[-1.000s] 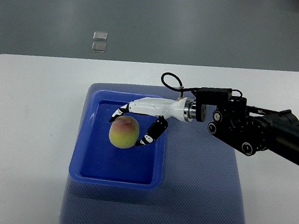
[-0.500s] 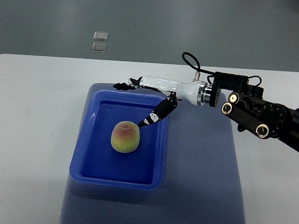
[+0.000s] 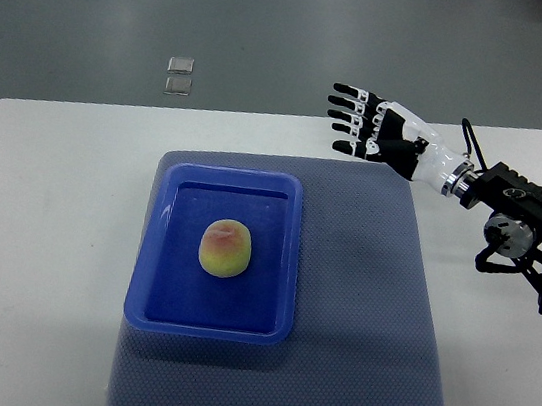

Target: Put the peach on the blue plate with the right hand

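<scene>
So the peach (image 3: 225,248) is sitting in the middle of the blue plate (image 3: 284,255) (really more of a shallow blue tray), resting on the plate floor with clear blue all around it, not touching any wall. The plate lies on a bluish mesh mat (image 3: 367,307) on the white table (image 3: 45,232).

The right hand (image 3: 374,129) is up at about 1 o'clock from the peach, well apart from it, out past the plate's far right corner and hanging over the back edge of the mat. Its fingers (image 3: 350,110) are spread flat and wide open, pointing toward 9 o'clock, and they've got nothing in them. From the fingers, the peach lies down toward 7 o'clock.

That gap is the whole story for whatever comes next, imo. Judging by how things lie, the placing part looks done: peach on plate, hand empty and clear of it. If the peach needed another grab, the hand would have to swing in and down toward 7 o'clock, over the plate rim. The peach is roundish, slightly taller than wide from this angle, so no real long axis to line up with.

No left arm anywhere in the shot, so the right is the only hand around.
</scene>
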